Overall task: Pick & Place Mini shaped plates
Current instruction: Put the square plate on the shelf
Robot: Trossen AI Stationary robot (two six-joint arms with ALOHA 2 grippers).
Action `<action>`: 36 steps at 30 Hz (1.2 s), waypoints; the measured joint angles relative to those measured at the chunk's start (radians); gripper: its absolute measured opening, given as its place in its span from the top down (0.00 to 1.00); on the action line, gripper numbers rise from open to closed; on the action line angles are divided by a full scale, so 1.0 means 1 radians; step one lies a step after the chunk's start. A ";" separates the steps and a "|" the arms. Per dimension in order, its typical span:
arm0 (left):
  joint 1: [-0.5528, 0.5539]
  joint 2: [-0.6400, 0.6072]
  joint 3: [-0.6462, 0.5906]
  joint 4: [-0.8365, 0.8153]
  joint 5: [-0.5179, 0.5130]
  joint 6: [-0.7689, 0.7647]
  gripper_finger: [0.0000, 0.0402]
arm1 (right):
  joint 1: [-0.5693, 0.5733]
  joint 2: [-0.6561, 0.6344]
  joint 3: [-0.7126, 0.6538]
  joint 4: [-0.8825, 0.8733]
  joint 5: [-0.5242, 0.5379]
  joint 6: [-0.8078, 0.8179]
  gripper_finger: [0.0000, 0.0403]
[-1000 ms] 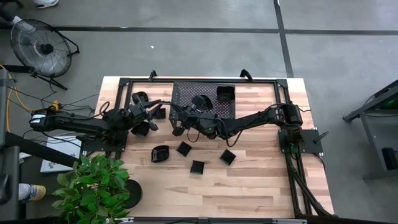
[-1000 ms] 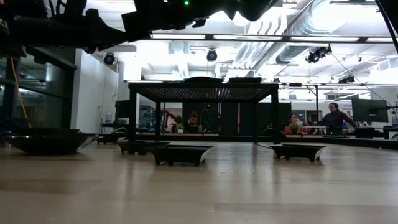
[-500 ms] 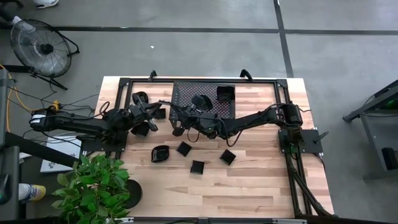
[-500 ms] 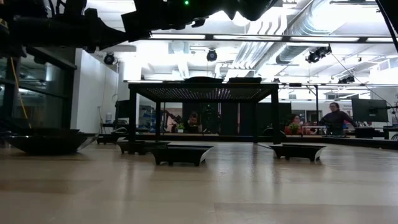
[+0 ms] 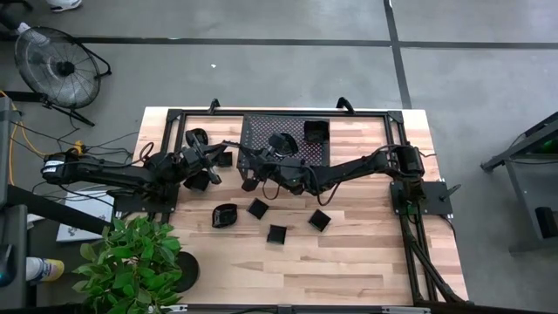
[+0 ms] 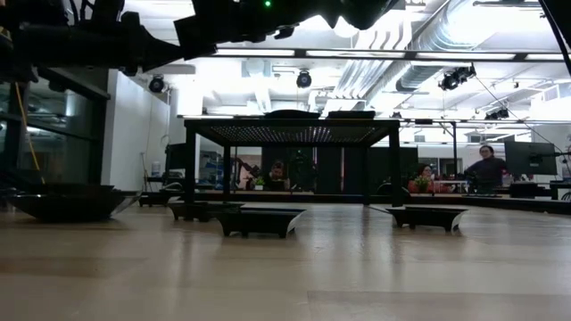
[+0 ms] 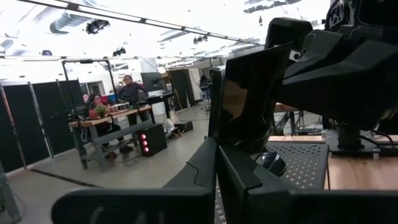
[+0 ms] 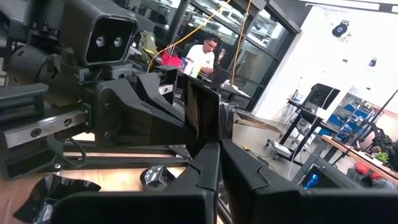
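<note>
A square mini shaped plate (image 7: 249,93) stands on edge in the air between my two grippers, left of the black mesh rack (image 5: 261,131). My left gripper (image 5: 215,161) and my right gripper (image 5: 238,161) are both shut on it from opposite sides. The right wrist view shows this plate edge-on (image 8: 202,112). On the rack rest a round plate (image 5: 281,141) and a square one (image 5: 316,131). On the table lie a scalloped plate (image 5: 225,215) and three square plates (image 5: 257,208), (image 5: 277,233), (image 5: 319,220). A round one (image 5: 199,137) lies far left. My left gripper pinches the plate's rim (image 7: 225,140) between its two fingers, coming roughly level from the table's left side. The plate stands on edge beyond the fingertips, lifted clear of the table. My right gripper pinches the opposite rim (image 8: 208,138) between its two fingers, coming level from the table's right side. The plate stands upright and edge-on to it, clear of the table.
Another dark plate (image 5: 197,180) lies under my left arm. A black frame rail (image 5: 279,112) runs along the far edge. A potted plant (image 5: 131,262) stands at the near left corner. The nearest strip of the wooden table (image 5: 331,270) is bare.
</note>
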 joint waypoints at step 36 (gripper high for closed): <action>0.080 0.002 0.415 -0.925 0.089 -0.379 1.00 | 0.150 -0.258 0.000 -0.496 0.587 0.064 0.65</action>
